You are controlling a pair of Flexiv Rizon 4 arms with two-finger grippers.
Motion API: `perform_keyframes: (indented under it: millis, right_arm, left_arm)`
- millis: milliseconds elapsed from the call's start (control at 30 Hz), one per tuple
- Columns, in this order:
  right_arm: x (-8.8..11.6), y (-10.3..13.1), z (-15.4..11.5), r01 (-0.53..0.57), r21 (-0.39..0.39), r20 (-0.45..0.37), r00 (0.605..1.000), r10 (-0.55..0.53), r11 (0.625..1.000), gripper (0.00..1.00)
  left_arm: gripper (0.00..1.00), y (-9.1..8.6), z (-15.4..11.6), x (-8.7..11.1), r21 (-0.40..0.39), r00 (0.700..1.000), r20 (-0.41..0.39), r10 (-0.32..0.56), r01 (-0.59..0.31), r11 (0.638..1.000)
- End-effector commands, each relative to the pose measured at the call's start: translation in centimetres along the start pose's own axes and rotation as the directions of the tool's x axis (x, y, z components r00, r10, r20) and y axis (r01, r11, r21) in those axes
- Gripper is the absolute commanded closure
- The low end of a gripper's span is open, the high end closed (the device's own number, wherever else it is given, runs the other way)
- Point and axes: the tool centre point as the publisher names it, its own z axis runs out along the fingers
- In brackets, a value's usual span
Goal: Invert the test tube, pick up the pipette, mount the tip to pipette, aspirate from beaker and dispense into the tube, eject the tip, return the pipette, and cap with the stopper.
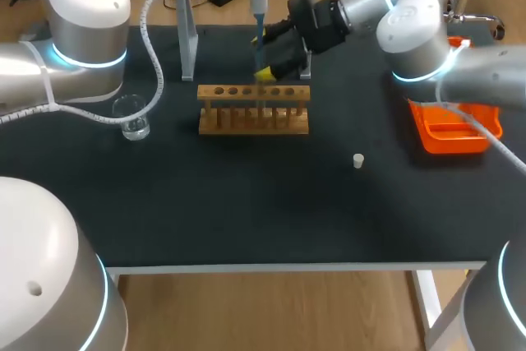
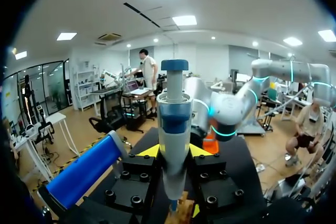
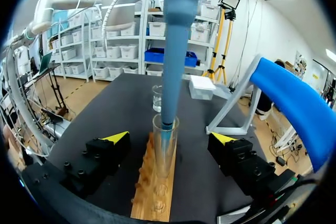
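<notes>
My left gripper (image 2: pixel 175 153) is shut on the blue and white pipette (image 2: pixel 174 129), which hangs upright above the wooden rack (image 1: pixel 253 109). Its blue lower end (image 3: pixel 171 66) reaches down into the mouth of a clear test tube (image 3: pixel 165 148) that stands upright in the rack (image 3: pixel 152 195). My right gripper (image 3: pixel 170 148) is open, with one finger on each side of the tube and not touching it. In the head view it (image 1: pixel 275 62) is behind the rack. The glass beaker (image 1: pixel 131 116) stands left of the rack. A small white stopper (image 1: pixel 358 160) lies to the rack's right.
An orange tray (image 1: pixel 450 127) sits at the table's right edge. A grey stand (image 1: pixel 189 39) rises behind the rack, and a white box (image 3: pixel 202 86) lies beyond the beaker (image 3: pixel 157 97). The front half of the black table (image 1: pixel 246 219) is bare.
</notes>
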Motion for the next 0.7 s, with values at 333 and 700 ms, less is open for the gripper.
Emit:
perform_keyframes:
  millis: [333,700]
  right_arm:
    - [0.6,1.8,-6.6,-0.019,0.079,0.062,0.998,0.014,0.997,0.0]
    - [0.3,3.8,-12.0,-0.038,0.103,0.151,0.988,0.022,0.994,0.0]
  left_arm:
    - [1.0,-0.1,0.0,0.0,-0.002,1.0,0.003,-0.001,0.001,1.0]
    - [1.0,-0.1,0.0,0.0,-0.002,1.0,0.003,-0.001,0.001,1.0]
